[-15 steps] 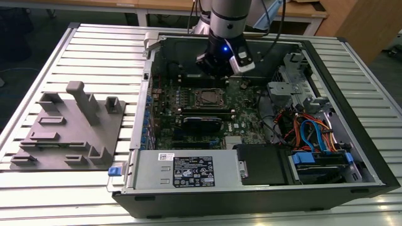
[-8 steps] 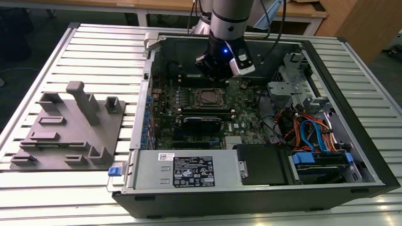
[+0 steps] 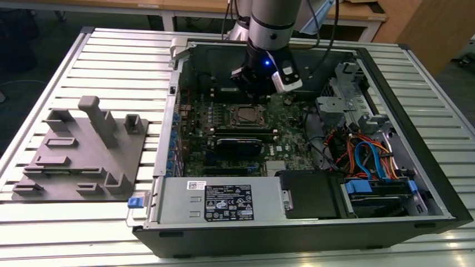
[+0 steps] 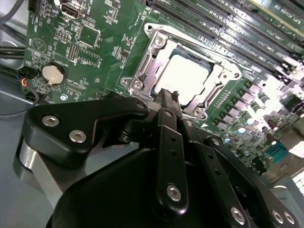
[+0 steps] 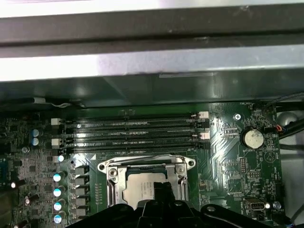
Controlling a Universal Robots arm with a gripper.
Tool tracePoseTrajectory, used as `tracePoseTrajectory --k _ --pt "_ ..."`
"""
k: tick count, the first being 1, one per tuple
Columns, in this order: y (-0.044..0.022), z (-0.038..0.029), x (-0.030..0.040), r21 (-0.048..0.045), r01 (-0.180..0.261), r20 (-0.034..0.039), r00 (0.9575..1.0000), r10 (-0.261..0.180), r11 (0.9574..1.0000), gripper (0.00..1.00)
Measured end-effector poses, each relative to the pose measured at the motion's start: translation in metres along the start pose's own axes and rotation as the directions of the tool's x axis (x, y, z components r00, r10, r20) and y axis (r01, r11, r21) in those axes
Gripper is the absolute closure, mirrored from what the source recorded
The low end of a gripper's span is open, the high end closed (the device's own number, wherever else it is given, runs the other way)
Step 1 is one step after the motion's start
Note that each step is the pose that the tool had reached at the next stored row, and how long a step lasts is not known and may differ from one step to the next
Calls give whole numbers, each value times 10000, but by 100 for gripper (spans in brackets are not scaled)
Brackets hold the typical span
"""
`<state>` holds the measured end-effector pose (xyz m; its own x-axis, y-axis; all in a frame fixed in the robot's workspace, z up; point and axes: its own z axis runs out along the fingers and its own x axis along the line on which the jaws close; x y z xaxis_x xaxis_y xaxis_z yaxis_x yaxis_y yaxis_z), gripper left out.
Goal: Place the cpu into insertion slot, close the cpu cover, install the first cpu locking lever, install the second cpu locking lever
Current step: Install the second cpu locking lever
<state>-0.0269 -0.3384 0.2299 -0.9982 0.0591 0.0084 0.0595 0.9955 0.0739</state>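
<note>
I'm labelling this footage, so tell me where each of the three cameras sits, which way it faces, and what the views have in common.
Exterior view: off the arm, above and outside the open computer case, looking down at the motherboard; the arm and gripper hang over the insertion slot.
Second wrist view: on the arm, looking past the black gripper at the cpu under the cpu cover.
First wrist view: on the arm, facing the memory slots; the gripper shows.
Shared: both wrist views show the cpu and a coin battery.

Cpu (image 4: pixel 188 76) in insertion slot (image 4: pixel 151 71); cpu cover (image 4: pixel 219 84) over it.
</note>
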Motion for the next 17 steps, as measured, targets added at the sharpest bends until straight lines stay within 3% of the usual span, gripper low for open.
tracePoseTrajectory --k 10,17 --pt "-2 -63 0 0 102 -8 9999 -102 9999 90" --pt "-14 -70 -1 1 231 -18 9997 -231 9997 90"
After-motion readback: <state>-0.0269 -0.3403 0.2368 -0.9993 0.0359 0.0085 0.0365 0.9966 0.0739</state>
